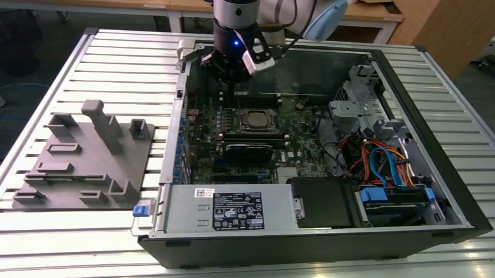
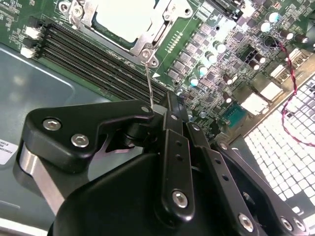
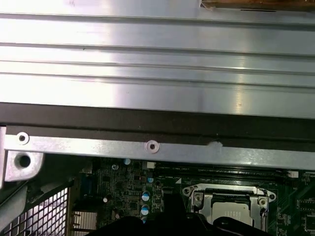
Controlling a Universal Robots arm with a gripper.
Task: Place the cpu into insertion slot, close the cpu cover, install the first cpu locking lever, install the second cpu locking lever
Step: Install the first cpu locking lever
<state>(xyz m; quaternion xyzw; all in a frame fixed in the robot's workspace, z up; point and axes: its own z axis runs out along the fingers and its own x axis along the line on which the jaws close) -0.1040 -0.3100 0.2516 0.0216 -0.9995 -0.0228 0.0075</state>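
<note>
By the insertion slot (image 2: 147,53) corner, gripper (image 2: 161,105): my fingers are closed, pinching the locking lever (image 2: 149,83) tip.
cpu cover (image 2: 160,27): down over the cpu (image 2: 123,17).
Technique: I judge a slow arc and a firm pinch work best.

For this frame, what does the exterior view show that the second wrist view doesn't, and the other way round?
The exterior view adds the wider setting: the computer case, the grey part holder on the slatted table at the exterior view's left, the labelled power supply and blue and orange cables. The second wrist view adds a thin metal lever running from a corner of the socket up to the gripper, and the perforated rear panel. Both show the gripper, the green motherboard and the chip seated in the socket.
</note>
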